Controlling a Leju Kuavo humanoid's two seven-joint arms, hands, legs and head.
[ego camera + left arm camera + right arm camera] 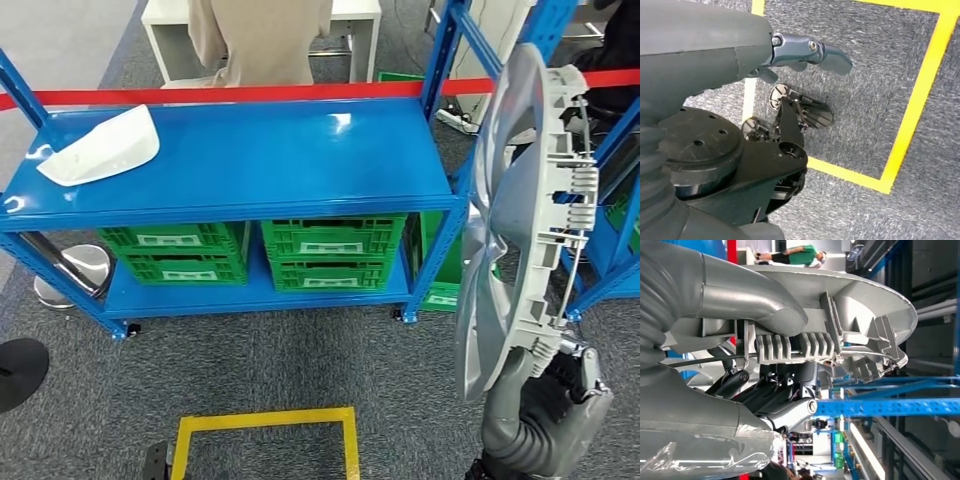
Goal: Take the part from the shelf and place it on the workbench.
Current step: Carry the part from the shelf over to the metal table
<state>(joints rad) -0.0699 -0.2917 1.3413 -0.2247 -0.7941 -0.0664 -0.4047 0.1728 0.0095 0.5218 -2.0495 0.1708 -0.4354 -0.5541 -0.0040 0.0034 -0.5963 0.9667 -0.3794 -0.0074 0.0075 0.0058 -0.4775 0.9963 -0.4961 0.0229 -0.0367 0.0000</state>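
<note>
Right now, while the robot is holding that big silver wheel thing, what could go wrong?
The right hand grips the big silver wheel cover only by its lower rim, so it might tip or slip out. The cover stands tall in front of the head camera and hides that side, so it could bump the blue shelf post nearby. A white part already lies on the blue shelf, so the robot should probably set the cover down away from it.

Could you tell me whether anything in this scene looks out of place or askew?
Nothing looks damaged or spilled. The grey wheel cover stands on edge, held at its lower rim by the right hand. A white part lies skewed at the left corner of the blue shelf.
</note>
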